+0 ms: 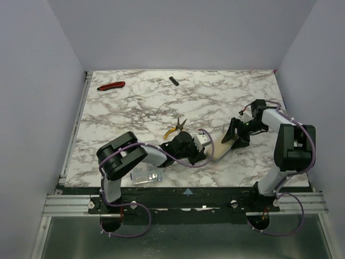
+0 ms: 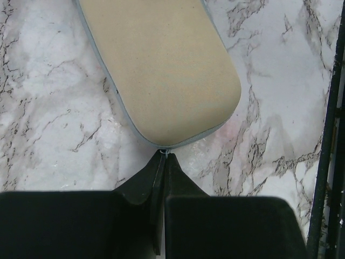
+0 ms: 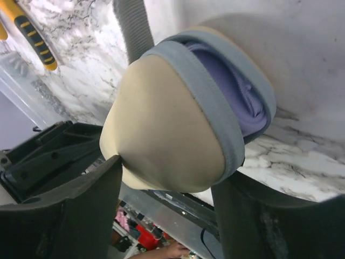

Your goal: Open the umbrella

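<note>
The umbrella is packed as a cream oblong capsule with a grey zip band, lying on the marble table between both arms. My left gripper sits at its near end; in the left wrist view the jaws are shut on the small zipper pull at the tip of the capsule. My right gripper is closing around the far end: its fingers are still open on both sides of the capsule. The zip gapes there and lavender fabric shows inside.
Yellow-handled pliers lie just behind the left gripper and also show in the right wrist view. A clear plastic box sits by the left arm's base. A red tool and a small black piece lie at the back.
</note>
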Tool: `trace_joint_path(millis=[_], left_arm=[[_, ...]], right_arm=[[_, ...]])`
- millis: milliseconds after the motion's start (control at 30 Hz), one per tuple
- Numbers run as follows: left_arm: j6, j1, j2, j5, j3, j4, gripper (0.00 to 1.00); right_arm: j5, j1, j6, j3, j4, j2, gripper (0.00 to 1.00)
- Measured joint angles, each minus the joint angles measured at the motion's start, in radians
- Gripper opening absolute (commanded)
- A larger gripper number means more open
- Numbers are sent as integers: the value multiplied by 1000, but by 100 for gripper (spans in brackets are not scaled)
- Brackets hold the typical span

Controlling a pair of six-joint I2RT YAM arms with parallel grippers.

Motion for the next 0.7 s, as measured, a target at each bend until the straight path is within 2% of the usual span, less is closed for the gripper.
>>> trace_joint_path(millis=[333,500,700], left_arm=[[2,-4,-1,4,-18,5,0],[26,-2,-18,5,-47,24,0],[46,10,-20,14,-43,18,0]], right_arm=[[-87,1,-105,38,13,97,13],[-148,10,-208,77,-20,146,1],[-202,21,-338,125,-70,206,0]])
